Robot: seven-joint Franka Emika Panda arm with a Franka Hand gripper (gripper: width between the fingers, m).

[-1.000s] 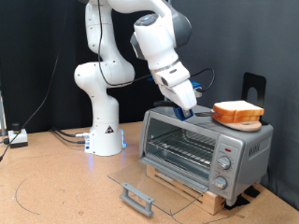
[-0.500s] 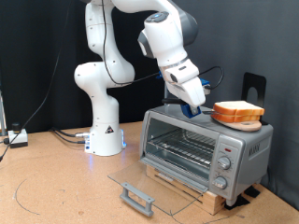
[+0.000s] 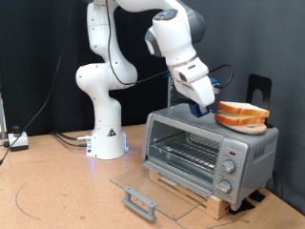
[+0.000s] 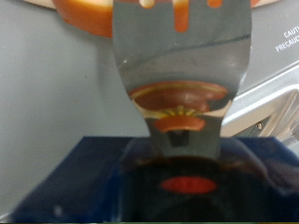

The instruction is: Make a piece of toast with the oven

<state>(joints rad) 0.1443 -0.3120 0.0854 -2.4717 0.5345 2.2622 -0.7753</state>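
Toast (image 3: 241, 115) is what we are after, and it sits on the oven's roof at the exterior view's right, not inside. Starting nearest the exterior camera, we see the glass door (image 3: 152, 187) folded down flat over the tabletop (image 3: 57, 196), its handle (image 3: 139, 201) pointing at us. Behind it the oven (image 3: 212, 149) stands open on a wooden base, its wire rack bare and its round knobs down the panel on the exterior view's right.

Above that, the claw (image 3: 204, 108) hangs at the toast's edge on the exterior view's left, touching it or just short of it. The claw is clenched on a spatula: the exterior view hides its tips, but the wrist view shows a shiny flat blade (image 4: 182, 70) running out to the orange crust (image 4: 154, 11).

Our worry is a push. Two stacked slices rest loose on a round wooden plate near the roof's far edge, so we judge that a nudge from the blade could slide them off the back. A tilted lift could also drop it on the open door.

Each slice looks thick and squarish, with a pale cream face and an orange-brown crust.
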